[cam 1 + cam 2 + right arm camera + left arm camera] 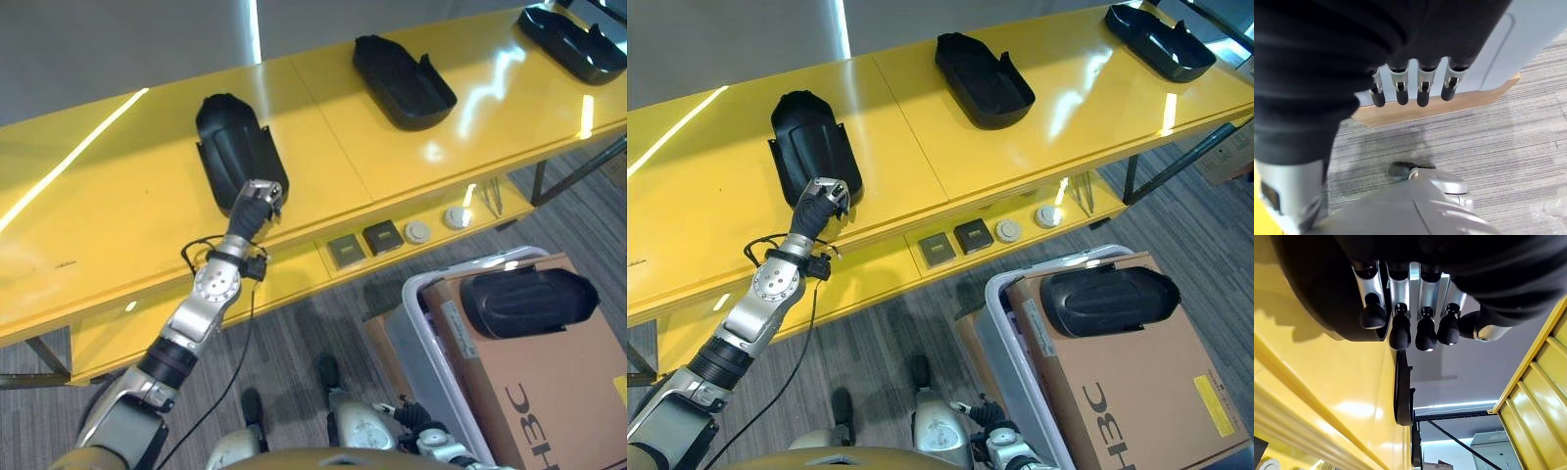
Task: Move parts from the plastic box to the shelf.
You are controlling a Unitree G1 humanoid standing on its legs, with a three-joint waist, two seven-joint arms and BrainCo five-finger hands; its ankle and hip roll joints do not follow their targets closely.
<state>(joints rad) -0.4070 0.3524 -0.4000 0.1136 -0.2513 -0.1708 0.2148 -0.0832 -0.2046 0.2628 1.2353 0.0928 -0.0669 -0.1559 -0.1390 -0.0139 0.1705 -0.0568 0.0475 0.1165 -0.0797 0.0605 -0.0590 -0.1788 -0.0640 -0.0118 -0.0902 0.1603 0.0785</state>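
left hand (826, 199) hangs over the near end of a black moulded plastic part (808, 137) lying on the glossy yellow shelf top (715, 186), fingers (1399, 330) straight, not curled. two more black parts (982, 78) (1161, 39) lie further along the shelf. another black part (1104, 299) sits on a brown cardboard sheet (1136, 392) in the grey plastic box (1004, 323). right hand (1410, 88) hangs relaxed, fingers straight, beside the box

Three parts (404, 81) on shelf (118, 186); one in box (423, 338).

Far black part (573, 37) cut off by frame edge.
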